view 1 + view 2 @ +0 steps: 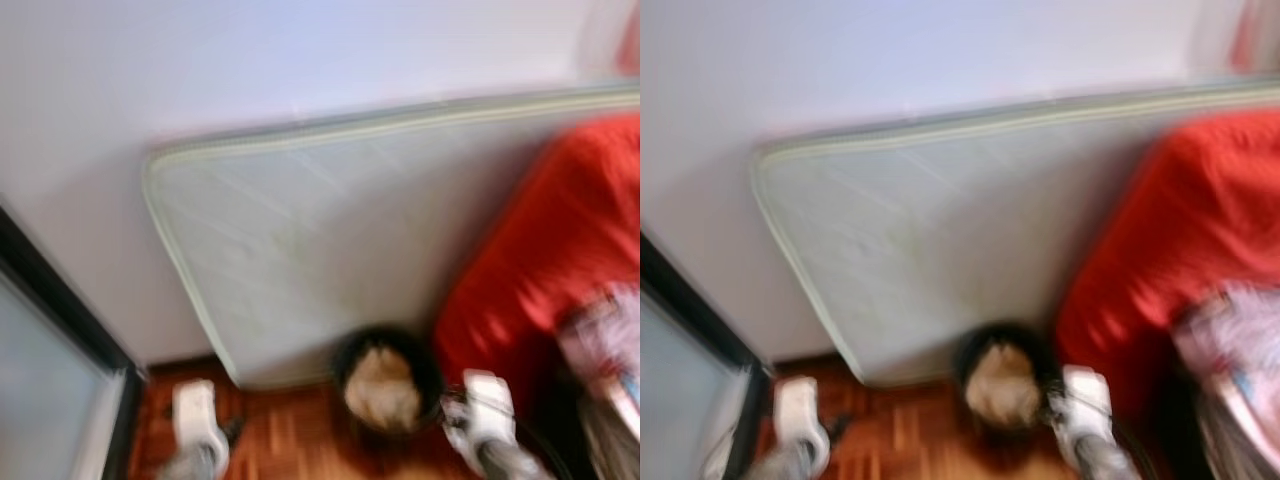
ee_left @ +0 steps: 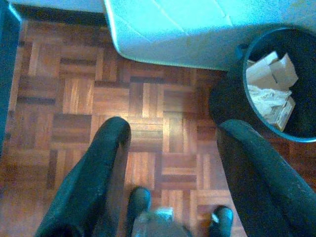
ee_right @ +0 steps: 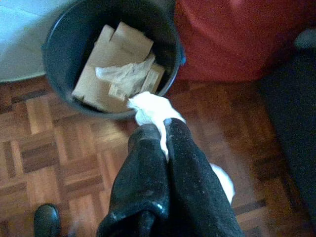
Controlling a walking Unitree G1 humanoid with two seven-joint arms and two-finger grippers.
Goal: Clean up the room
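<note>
The cleanup looked partly done: the bin [image 3: 111, 59] already held flattened cardboard [image 3: 111, 61] and crumpled paper, and one more scrap was on its way in. What else in the room needed tidying could not be judged, since the head views were blurred.

Nearest the robot, the right end effector [image 3: 165, 131] had its two black fingers pressed together, pinching a white tissue [image 3: 150, 108]. The tissue hung just short of the bin's near rim, above the parquet floor [image 3: 49, 148], so the drop seemed not yet made. The left end effector [image 2: 170, 131] was spread wide and held nothing, hovering over bare floor beside the bin.

Farther off, the bin stood on the floor against the lower corner of a pale mattress [image 1: 330, 240] leaning on the wall, with a red cover [image 1: 560, 240] just to its right.
</note>
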